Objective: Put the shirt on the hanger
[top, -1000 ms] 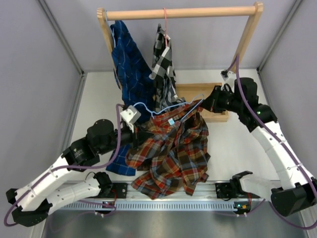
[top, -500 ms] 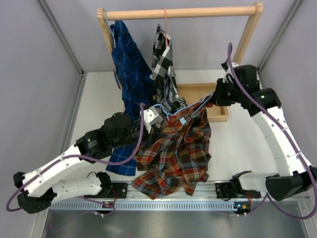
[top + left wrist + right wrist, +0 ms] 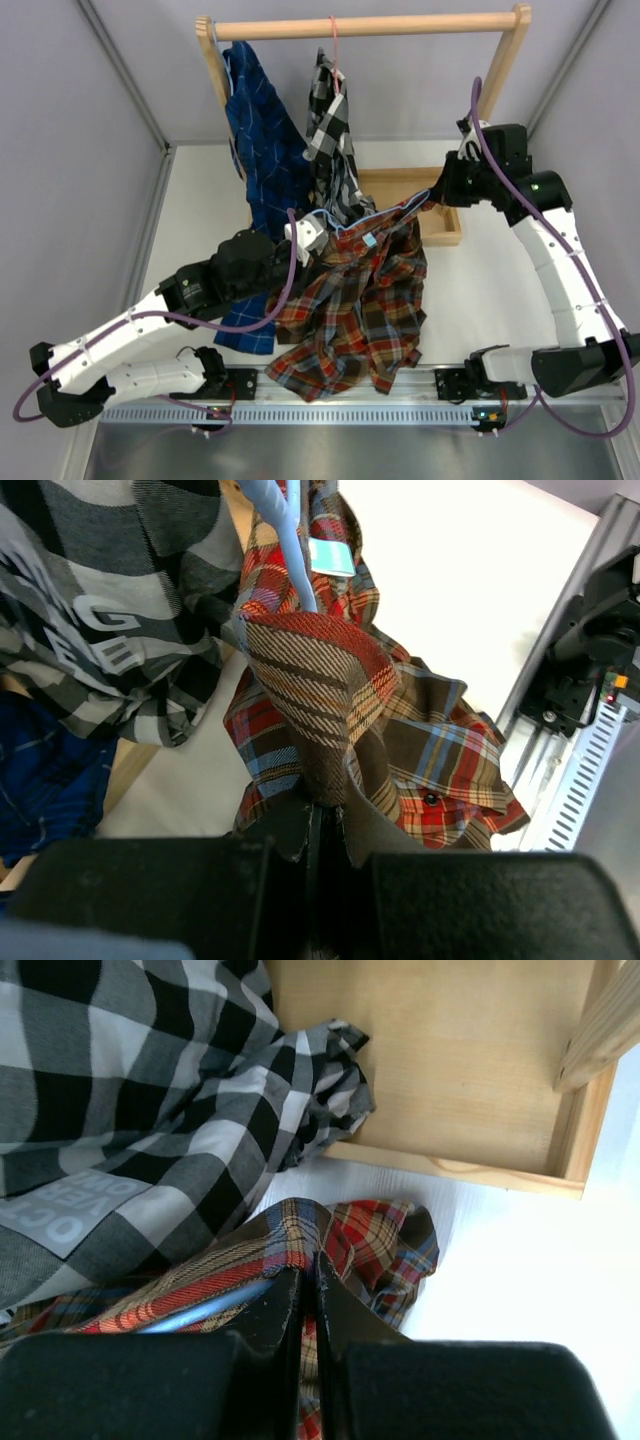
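The plaid shirt (image 3: 350,320) hangs above the white surface (image 3: 480,290), hem drooping toward the arm bases. Higher up, the left tool (image 3: 318,830) and right tool (image 3: 308,1290) are each clamped on a shoulder fold. They stretch the collar line left to right over the blue hanger (image 3: 290,540). The shoulders appear to be mid-seating; next, the hook likely needs to reach the far wooden rail (image 3: 370,25).

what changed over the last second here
The left gripper swung right, carrying its end of the shirt along. The right gripper shifted slightly toward the rack, so the collar is stretched between them. Both stayed shut on the shirt, the hanger still in the collar; blue shirt and checked shirt hang unmoved.
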Controlling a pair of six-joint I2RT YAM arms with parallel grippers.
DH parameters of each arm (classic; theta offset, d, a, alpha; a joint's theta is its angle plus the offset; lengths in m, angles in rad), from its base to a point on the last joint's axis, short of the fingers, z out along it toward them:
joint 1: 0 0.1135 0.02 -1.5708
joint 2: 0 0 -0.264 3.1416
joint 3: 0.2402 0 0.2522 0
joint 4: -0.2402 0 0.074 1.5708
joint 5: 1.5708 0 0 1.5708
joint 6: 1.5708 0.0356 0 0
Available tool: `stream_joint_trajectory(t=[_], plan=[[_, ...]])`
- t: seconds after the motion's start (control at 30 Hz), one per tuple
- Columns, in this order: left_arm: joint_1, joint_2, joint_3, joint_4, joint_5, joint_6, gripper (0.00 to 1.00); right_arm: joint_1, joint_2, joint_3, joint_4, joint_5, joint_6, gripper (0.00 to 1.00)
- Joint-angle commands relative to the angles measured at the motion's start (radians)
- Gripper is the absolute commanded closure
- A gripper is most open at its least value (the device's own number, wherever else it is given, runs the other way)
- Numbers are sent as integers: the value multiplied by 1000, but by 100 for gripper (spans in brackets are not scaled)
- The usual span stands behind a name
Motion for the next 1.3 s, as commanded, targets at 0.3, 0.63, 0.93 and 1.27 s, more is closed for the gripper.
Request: stream_joint_trajectory(t=[0.3,0.63,0.93,1.27], plan=[[-21,137,123,-192,-52,4,100,203,-75,68,158,372,-210,100],[-29,166,367,-110,-229,-178,100,486,-567,-498,545,216,247,100],[-27,117,337,121,-72,-174,100,618,-788,-739,691,185,321,82],[-27,84,213,180,288,-2,100,620,-890,-332,214,149,82,39]])
